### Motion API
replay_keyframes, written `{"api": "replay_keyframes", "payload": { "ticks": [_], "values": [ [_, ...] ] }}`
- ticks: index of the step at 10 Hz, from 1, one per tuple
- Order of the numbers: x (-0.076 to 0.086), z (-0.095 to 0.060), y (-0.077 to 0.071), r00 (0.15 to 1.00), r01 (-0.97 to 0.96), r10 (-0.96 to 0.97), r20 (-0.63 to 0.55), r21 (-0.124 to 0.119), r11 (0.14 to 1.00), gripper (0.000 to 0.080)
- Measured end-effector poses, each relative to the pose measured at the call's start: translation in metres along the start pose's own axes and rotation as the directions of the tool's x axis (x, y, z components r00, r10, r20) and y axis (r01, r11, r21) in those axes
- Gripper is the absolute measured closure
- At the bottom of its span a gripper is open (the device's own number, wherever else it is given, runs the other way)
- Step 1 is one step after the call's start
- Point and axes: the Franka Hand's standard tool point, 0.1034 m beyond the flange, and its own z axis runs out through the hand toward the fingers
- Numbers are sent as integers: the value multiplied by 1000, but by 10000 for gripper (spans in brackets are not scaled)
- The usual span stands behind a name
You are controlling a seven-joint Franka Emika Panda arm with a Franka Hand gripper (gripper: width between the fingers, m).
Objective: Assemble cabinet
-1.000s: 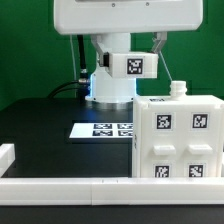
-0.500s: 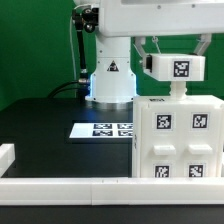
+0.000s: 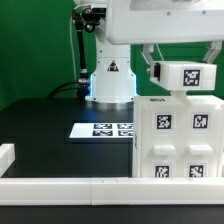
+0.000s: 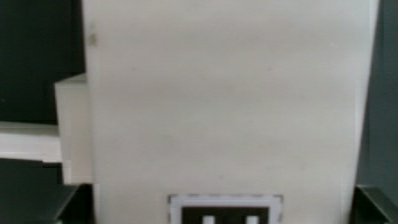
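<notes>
The cabinet (image 3: 178,140) is a white boxy block with several square tags on its front, at the exterior view's right, near the front rail. My gripper (image 3: 184,64) hangs just above the cabinet's top, shut on a small white block part (image 3: 170,74) that bears more than one tag. The part's underside sits at or just over the cabinet's top; I cannot tell if they touch. In the wrist view the white part (image 4: 222,100) fills most of the picture, with one tag at the edge between my dark fingers. The small knob on the cabinet's top is hidden.
The marker board (image 3: 100,130) lies flat on the black table to the exterior view's left of the cabinet. A low white rail (image 3: 65,187) runs along the front, with a corner piece (image 3: 6,156) at the left. The robot base (image 3: 111,80) stands behind.
My gripper has carried the tagged white part to the exterior view's right and downward. It now sits over the cabinet's top and covers the knob seen earlier.
</notes>
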Motion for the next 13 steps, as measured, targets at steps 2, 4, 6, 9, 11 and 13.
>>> {"api": "replay_keyframes", "payload": {
  "ticks": [2,4,6,9,11,13],
  "values": [
    [0,4,1,1000,-1,1,-5,-1,1000,248],
    [2,6,0,999,-2,2,-32,-3,1000,248],
    [2,6,0,999,0,-1,-44,-3,1000,248],
    [2,6,0,999,0,0,-43,-3,1000,185],
    [2,7,0,999,0,0,-42,-3,1000,156],
    [2,7,0,999,0,0,-42,-3,1000,151]
  ]
}}
